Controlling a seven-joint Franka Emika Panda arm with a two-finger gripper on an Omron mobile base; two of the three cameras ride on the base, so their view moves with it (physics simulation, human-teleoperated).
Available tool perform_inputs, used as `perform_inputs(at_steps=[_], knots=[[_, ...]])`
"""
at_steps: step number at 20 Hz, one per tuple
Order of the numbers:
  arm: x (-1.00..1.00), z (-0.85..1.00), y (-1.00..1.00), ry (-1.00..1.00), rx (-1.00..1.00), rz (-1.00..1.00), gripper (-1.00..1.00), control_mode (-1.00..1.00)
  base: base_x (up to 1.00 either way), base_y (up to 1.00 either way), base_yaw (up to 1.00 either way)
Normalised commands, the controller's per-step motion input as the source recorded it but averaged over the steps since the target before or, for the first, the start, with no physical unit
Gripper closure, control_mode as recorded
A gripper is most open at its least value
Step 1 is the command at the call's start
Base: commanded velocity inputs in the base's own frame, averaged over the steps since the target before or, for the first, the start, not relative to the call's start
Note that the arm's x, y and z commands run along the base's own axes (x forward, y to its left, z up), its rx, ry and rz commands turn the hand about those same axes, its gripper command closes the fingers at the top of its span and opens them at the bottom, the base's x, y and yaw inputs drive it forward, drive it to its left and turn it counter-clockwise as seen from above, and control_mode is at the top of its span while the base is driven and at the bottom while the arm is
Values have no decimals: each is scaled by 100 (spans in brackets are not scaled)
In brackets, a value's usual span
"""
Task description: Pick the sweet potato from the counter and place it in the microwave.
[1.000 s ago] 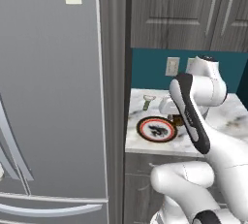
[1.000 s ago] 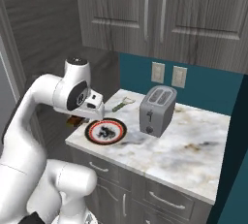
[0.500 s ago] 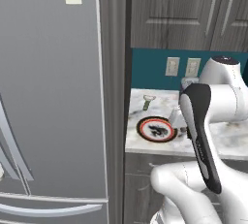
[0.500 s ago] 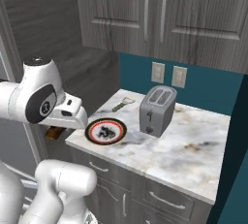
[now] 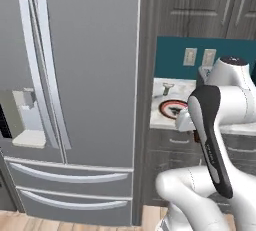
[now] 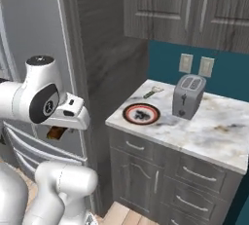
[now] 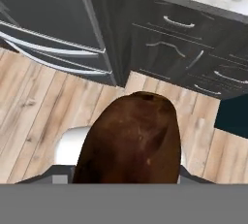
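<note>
Gripper (image 6: 57,132): I saw it pinching the potato (image 7: 131,138), held off the counter (image 6: 204,126) beside the fridge (image 5: 75,75).
Potato: in the fingers, above wood floor (image 7: 43,106).
Plate (image 6: 141,114): on counter.

a home kitchen: grey fridge (image 5: 75,75), marble counter (image 6: 214,131), toaster (image 6: 188,96), wood-grain cabinets (image 6: 165,5).

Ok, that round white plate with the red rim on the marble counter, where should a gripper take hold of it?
The round white red-rimmed plate lies flat on the white marble counter, so probably only its thin rim can be pinched. Take the rim nearest the counter's front edge, coming from above, clear of the silver toaster beside it.
</note>
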Motion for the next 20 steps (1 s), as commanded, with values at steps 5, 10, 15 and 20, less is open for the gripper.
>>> perform_inputs(at_steps=[5,10,15,20], knots=[[0,0,0,0,0,0,100,100,-20,100,0],[0,0,0,0,0,0,100,100,29,100,0],[0,0,0,0,0,0,100,100,81,100,0],[0,0,0,0,0,0,100,100,70,100,0]])
